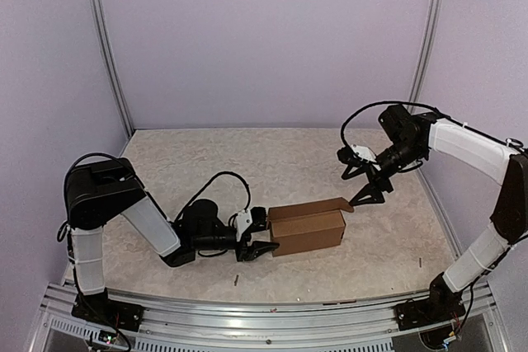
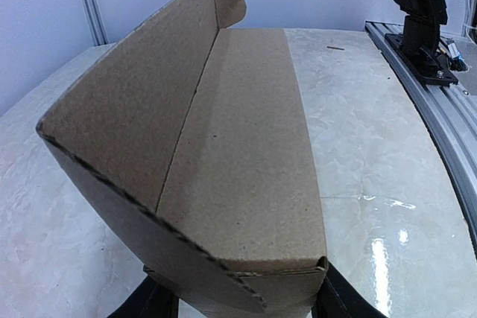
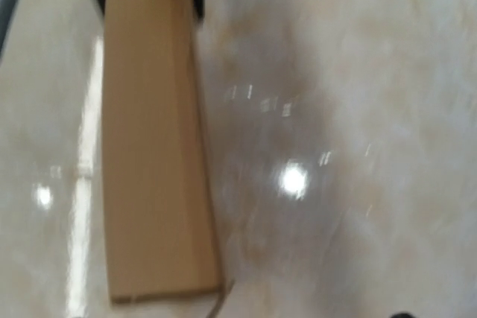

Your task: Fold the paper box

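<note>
Paper box: the paper box (image 1: 307, 232) lies on the worktop (image 1: 206, 162), nearer the near edge than the far one and about midway between the left and right edges. The body is already formed. The lid (image 2: 127, 124) is raised at a slant and is not closed.
Left gripper: the left gripper (image 1: 262, 235) is set at the left end of the box. Its jaws are closed to a medium width on that end, so the box is held.
Right gripper: the right gripper (image 1: 363, 184) hangs just beside the rounded tab (image 1: 345, 203) at the right end of the lid. Its jaws are seen wide, with nothing between them.
Step in hand: it is judged to be the closing of the lid.
How it is done well: the lid should be pressed down near its free edge while the left end is clamped, so that the box is not slid over the worktop. The tab should be guided inside the end wall and not crushed.
Hard to make out: contact between the right jaws and the tab cannot be decided. The right wrist view is blurred, and the box is shown there only as a brown strip. In the left wrist view the fingers (image 2: 145, 304) are cut off at the bottom, and the inside of the box is covered by the lid.
</note>
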`<control>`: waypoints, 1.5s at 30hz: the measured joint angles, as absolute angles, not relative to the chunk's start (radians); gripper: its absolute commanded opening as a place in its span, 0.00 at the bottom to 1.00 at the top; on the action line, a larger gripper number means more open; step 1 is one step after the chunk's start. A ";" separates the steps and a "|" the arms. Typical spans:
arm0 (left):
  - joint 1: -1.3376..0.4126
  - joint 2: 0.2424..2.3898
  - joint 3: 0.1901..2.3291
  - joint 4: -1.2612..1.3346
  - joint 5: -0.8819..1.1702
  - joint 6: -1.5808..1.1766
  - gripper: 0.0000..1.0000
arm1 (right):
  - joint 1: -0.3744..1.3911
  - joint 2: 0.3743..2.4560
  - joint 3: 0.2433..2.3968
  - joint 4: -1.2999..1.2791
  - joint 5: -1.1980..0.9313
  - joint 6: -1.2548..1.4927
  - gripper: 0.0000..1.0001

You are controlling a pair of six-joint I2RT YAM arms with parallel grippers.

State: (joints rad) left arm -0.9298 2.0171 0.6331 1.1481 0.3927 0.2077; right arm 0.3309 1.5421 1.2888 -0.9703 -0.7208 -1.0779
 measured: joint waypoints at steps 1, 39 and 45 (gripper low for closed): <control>-0.925 2.017 0.624 1.161 0.397 0.210 0.36 | 0.331 1.535 1.265 -0.968 -0.696 -1.083 0.78; -0.838 1.975 0.788 0.801 0.586 0.269 0.39 | 0.432 1.416 1.021 -0.803 -0.496 -1.214 0.56; -0.836 1.973 0.801 0.772 0.595 0.278 0.37 | 0.436 1.409 1.020 -0.815 -0.491 -1.196 0.62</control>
State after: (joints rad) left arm -0.8364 1.9732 0.8005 0.7719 0.5953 0.2783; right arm 0.4358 1.4094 1.0203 -0.8154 -0.4908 -1.1965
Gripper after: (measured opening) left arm 0.555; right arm 0.598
